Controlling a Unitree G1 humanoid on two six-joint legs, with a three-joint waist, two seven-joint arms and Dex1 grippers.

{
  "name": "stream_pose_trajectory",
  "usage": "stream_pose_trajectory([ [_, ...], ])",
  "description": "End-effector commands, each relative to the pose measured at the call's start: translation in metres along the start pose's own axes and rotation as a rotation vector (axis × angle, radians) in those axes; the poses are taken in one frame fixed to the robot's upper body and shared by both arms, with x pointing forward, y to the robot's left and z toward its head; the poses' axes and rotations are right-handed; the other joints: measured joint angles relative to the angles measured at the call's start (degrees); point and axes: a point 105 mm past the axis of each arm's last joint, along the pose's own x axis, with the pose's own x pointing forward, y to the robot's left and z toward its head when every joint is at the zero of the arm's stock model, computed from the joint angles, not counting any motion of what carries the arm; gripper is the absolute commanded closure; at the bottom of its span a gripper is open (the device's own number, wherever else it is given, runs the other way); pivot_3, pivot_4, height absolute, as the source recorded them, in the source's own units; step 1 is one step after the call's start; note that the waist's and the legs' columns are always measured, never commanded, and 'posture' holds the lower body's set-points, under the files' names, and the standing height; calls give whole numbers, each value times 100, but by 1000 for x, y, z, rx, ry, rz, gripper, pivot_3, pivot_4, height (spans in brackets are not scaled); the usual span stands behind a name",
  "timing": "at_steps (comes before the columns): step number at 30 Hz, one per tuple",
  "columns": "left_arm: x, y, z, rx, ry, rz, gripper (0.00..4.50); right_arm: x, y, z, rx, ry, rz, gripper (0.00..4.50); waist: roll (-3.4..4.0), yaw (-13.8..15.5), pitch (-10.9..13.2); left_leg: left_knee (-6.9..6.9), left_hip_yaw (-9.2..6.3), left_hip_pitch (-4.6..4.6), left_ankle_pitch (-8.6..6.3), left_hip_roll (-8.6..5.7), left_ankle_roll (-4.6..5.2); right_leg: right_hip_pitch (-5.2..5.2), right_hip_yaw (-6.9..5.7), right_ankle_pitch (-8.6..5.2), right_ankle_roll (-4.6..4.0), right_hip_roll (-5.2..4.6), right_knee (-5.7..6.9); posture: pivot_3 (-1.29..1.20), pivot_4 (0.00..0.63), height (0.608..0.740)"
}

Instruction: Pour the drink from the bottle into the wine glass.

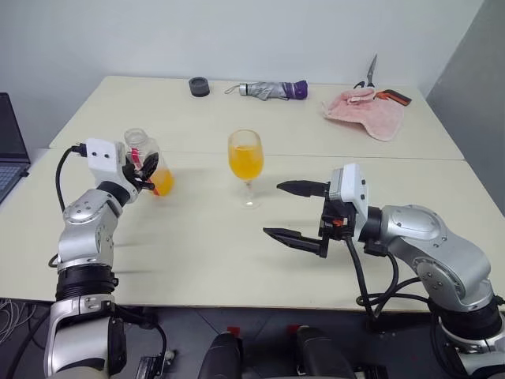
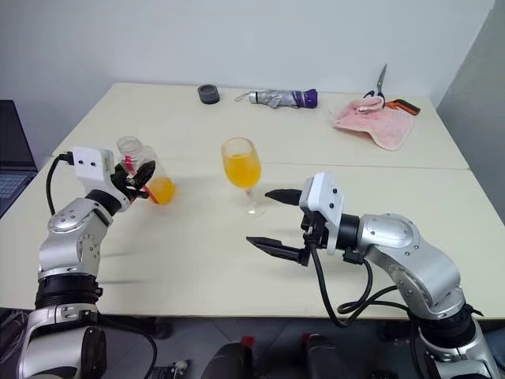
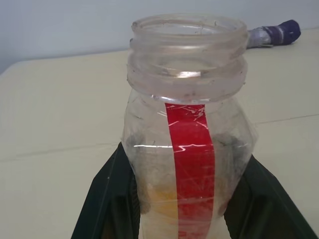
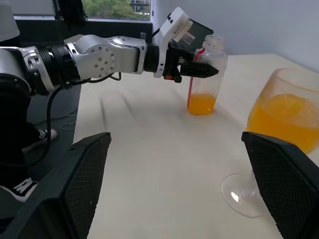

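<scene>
**Bottle upright in left grip, glass filled**

Left gripper (image 1: pixel 140 175): fingers clamped on the bottle (image 1: pixel 146 161), uncapped, a little drink (image 4: pixel 201 103) left at its base. Wine glass (image 1: pixel 246 162): well apart to that gripper's right, more than half full. Right gripper (image 1: pixel 293 212): jaws spread wide, empty, just beside the glass.

Risk: a right-arm sweep likely tips the thin-stemmed glass. Bare table (image 1: pixel 197 253) lies nearer the robot.

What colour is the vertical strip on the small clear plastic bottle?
Red; the strip on the small clear plastic bottle shows best in the left wrist view.
</scene>
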Motion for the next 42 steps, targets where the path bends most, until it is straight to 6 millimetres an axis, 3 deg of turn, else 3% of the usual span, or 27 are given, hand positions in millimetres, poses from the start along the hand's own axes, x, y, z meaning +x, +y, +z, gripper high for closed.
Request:
stream_pose_trajectory([
  [1,-4,2,19,-2,-61,17,2819,-1,0,7,-31,-8,15,0,0,3,0,0,0,0,0,0,0,0,0,0,0,0,0,0,150,740],
  [13,-8,0,14,-1,-20,27,2819,4,-2,5,-17,-14,17,0,-1,4,0,0,2,2,0,0,0,0,2,0,0,0,1,0,150,740],
  [22,-10,-4,17,32,-41,14,30,4,-2,3,-16,-16,14,0,-1,5,0,-1,2,1,0,1,0,0,2,0,0,0,1,0,150,740],
  [31,-15,-6,19,67,-57,3,30,2,-5,-7,-9,-26,-35,0,-1,5,0,-2,2,1,0,1,0,0,2,0,0,0,0,0,150,740],
  [36,-24,-10,16,89,-79,-22,30,-4,-11,-25,-35,0,-135,0,-1,6,0,-7,5,3,0,3,0,0,5,0,1,0,-2,0,150,740],
  [42,-47,-3,-2,92,-54,23,30,-13,-17,-48,-7,-36,-323,0,-1,0,-1,-16,12,9,0,8,-1,0,14,-1,0,-4,-7,0,150,740],
])
